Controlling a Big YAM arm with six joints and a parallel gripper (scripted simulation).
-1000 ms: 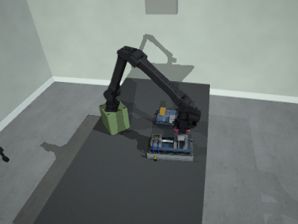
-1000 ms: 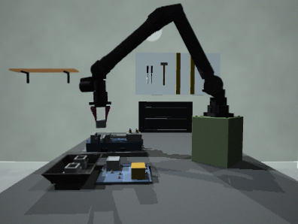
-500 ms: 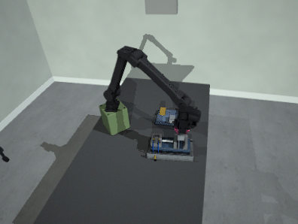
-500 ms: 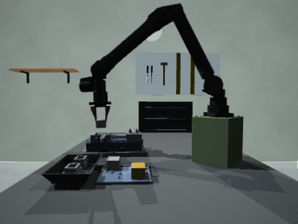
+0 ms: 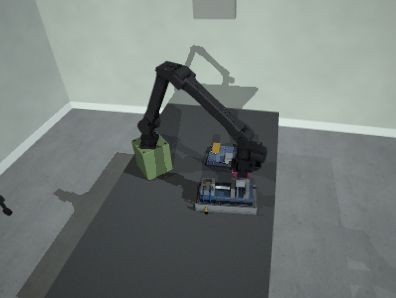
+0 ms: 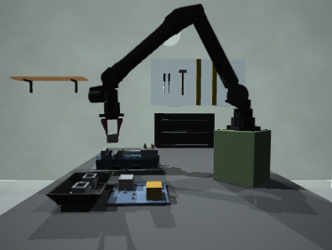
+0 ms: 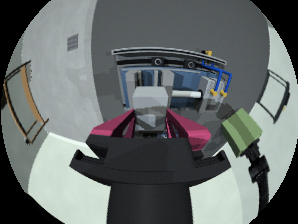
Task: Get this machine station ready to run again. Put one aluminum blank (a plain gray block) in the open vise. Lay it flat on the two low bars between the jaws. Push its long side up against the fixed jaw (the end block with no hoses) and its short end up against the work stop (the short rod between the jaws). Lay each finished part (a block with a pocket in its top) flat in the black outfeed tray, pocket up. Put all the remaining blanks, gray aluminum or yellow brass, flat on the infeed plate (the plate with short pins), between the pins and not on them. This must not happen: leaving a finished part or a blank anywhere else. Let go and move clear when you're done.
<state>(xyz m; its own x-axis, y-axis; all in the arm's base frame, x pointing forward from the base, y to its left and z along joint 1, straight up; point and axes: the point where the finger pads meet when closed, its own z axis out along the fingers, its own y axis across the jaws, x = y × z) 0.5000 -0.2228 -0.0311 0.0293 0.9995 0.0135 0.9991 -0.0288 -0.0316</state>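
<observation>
My gripper hangs above the vise and is shut on a plain gray aluminum blank, held well clear of the jaws. In the wrist view the vise lies straight below, its blue hoses at the right end. The black outfeed tray holds two pocketed finished parts. The blue infeed plate carries a gray blank and a yellow brass blank. In the top view the gripper sits over the vise.
The arm stands on a green pedestal at the right. A dark cabinet and a tool board are against the back wall. A shelf hangs at the left.
</observation>
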